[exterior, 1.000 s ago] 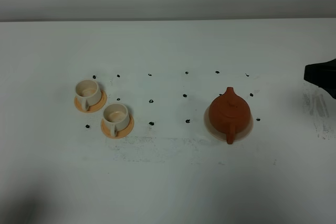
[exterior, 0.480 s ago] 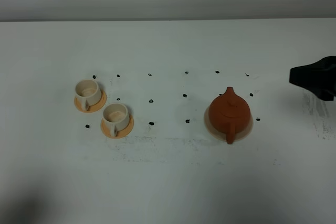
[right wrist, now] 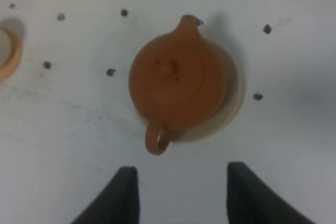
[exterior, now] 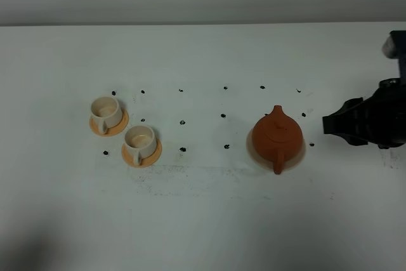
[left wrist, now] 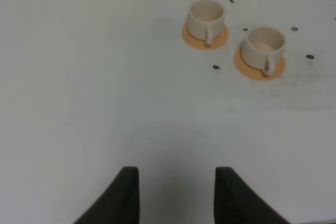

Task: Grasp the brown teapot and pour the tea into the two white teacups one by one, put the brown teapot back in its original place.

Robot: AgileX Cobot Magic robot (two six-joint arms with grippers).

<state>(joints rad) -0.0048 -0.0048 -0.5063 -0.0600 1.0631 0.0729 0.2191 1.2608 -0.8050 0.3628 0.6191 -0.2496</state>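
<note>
The brown teapot sits lid on, on its pale beige dish, the original place, right of centre; its loop handle faces the table's front. The two white teacups stand on orange saucers at the left, their insides pale; they also show in the left wrist view. The tea is hidden. My right gripper is open, just right of the teapot and apart from it. My left gripper hangs open over bare table, well short of the cups.
Small black dots mark a grid on the white table between cups and teapot. Grey scuffs run along the front of the grid. The table's back edge meets a grey wall.
My right gripper has come in from the right edge, moving left and slightly forward toward the teapot. Teapot and cups have not moved.
</note>
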